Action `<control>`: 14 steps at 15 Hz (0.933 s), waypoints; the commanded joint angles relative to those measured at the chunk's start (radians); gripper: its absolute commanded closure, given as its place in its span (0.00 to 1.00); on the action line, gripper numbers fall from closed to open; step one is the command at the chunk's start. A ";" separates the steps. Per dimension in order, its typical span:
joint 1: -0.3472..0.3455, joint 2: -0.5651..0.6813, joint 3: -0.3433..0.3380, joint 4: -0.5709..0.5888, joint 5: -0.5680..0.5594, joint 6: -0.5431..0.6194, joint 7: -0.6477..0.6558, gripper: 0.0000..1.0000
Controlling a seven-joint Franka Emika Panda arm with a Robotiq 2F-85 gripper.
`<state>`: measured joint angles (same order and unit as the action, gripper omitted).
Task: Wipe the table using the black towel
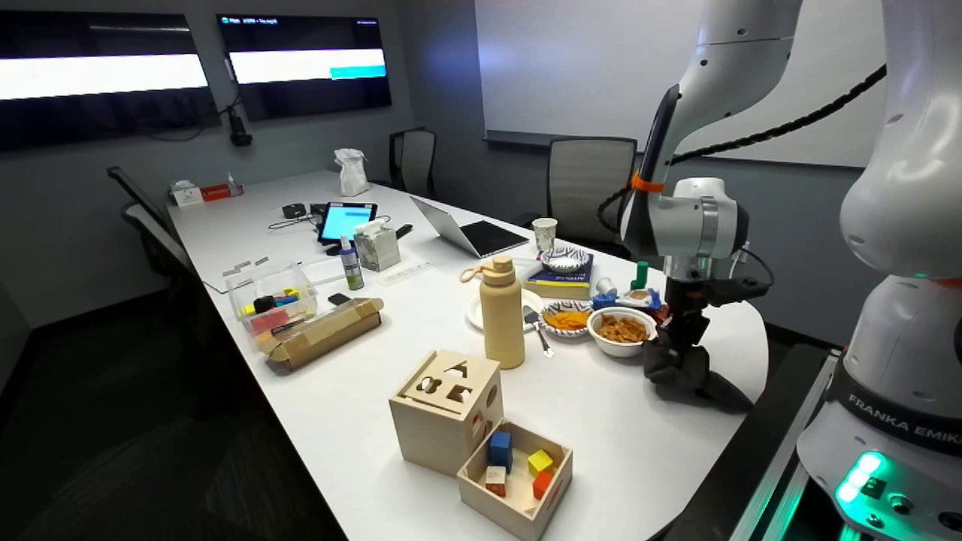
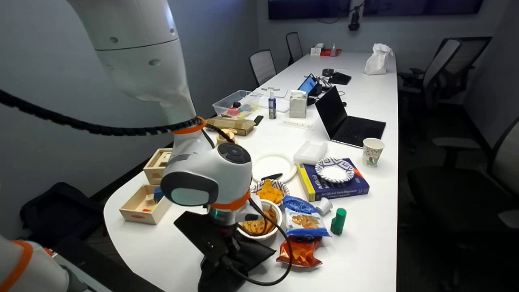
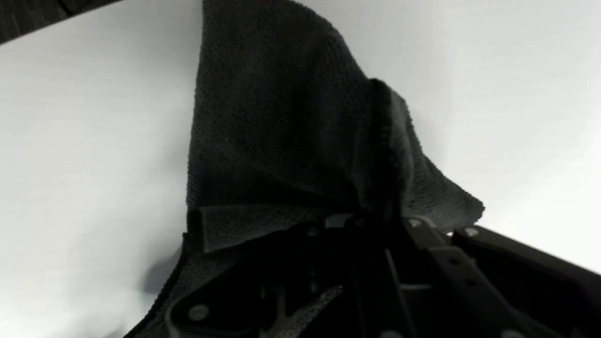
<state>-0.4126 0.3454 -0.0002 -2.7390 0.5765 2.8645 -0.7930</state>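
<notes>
The black towel (image 1: 676, 368) lies bunched on the white table (image 1: 594, 428), near its rounded end by the robot base. It also shows in an exterior view (image 2: 219, 278), with its flaps spread to both sides under the gripper. In the wrist view the towel (image 3: 277, 108) fills the middle, and a fold of it rises between the fingers. My gripper (image 3: 380, 220) points down and is shut on that fold. In an exterior view the gripper (image 1: 685, 334) is low over the table, just beside the snack bowl. The fingertips are dark and partly hidden by the cloth.
A white snack bowl (image 1: 616, 350) stands close beside the towel. A blue snack bag (image 2: 306, 221), an orange bag (image 2: 300, 253) and a green bottle (image 2: 338, 221) are nearby. A tan bottle (image 1: 502, 315), a wooden shape box (image 1: 425, 428) and a wooden tray (image 1: 492, 505) stand further along.
</notes>
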 commanded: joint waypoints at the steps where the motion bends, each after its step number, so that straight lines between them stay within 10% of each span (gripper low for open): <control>1: 0.069 -0.072 -0.103 -0.050 -0.037 0.039 0.111 0.98; 4: 0.106 -0.079 -0.162 -0.040 -0.033 0.046 0.142 0.98; 5: 0.113 -0.079 -0.168 -0.036 -0.031 0.046 0.135 0.68; 14: 0.190 -0.070 -0.227 -0.016 0.010 0.061 0.143 0.08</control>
<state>-0.2591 0.3012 -0.1942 -2.7411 0.5666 2.9124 -0.6667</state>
